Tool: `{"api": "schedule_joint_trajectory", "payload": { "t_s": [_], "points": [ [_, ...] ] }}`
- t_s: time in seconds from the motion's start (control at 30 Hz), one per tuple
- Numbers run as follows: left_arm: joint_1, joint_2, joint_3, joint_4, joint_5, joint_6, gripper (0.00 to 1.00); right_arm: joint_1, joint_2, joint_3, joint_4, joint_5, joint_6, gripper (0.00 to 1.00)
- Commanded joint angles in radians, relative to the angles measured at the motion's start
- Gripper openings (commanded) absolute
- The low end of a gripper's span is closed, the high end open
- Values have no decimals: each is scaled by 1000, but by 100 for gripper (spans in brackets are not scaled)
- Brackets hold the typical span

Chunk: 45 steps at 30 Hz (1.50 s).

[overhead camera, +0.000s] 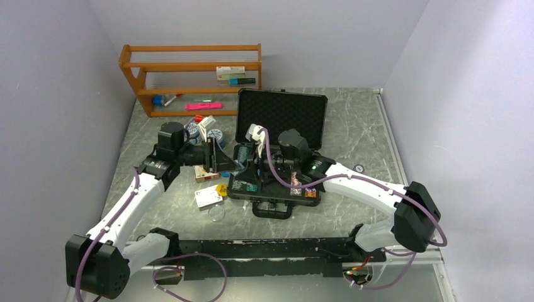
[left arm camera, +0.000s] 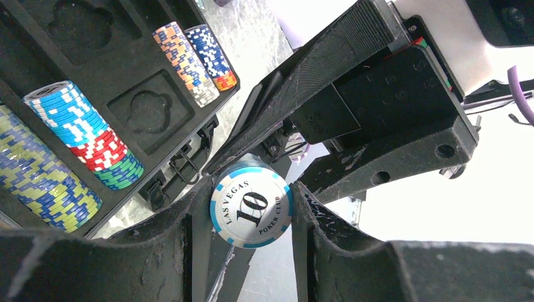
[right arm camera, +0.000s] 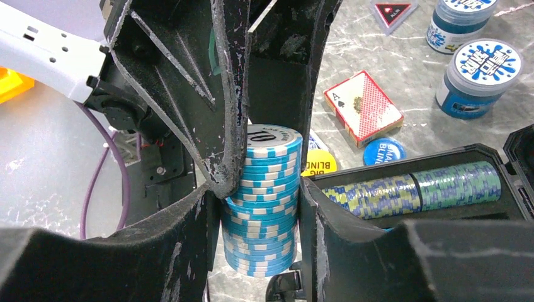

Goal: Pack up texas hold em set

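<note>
The left arm reaches from its base up the table's left side, elbow bent, wrist turned so the left pincer [left arm camera: 252, 186] points rightward toward the middle. Its fingers are narrowed onto a stack of light-blue-and-white striped poker chips [left arm camera: 252, 211], pressing both sides, with the top chip's "10" face turned toward the wrist camera. The same stack stands between the fingers of the right pincer [right arm camera: 259, 189], which meets the left one head-on. Its pads lie against the stack's flanks farther along, so both pincers grip it at once, just off the edge of the open black hard briefcase [overhead camera: 283, 113]. The right arm extends from the right, its white forearm stretched leftward to the briefcase's right side, wrist bent over the foam tray. Beside the right pincer, the tray holds rows of striped chips [right arm camera: 409, 192] lying in their grooves. Beyond that pincer's fingertips, on the marble-patterned table [overhead camera: 359, 126], lie a red card deck [right arm camera: 363, 107], a yellow round button [right arm camera: 318, 163] and a blue round button [right arm camera: 384, 151], with round blue-and-white tubs [right arm camera: 482, 75] farther off.
</note>
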Motion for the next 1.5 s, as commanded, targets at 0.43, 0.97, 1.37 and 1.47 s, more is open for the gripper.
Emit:
{"api": "schedule_joint_trajectory", "payload": {
  "t_s": [0.43, 0.97, 1.37, 1.47],
  "points": [
    [-1, -203, 100, -40, -501, 154, 97, 5, -156, -58, 129, 111, 76, 0],
    [2, -364, 20, -30, -802, 246, 94, -34, 176, 333, -360, 913, 609, 0],
    [3, -375, 31, -47, -785, 239, 94, -96, 344, 409, -461, 815, 766, 0],
    [6, -384, 34, -34, -728, 254, 96, -101, 390, 438, -496, 812, 789, 0]
  ]
}}
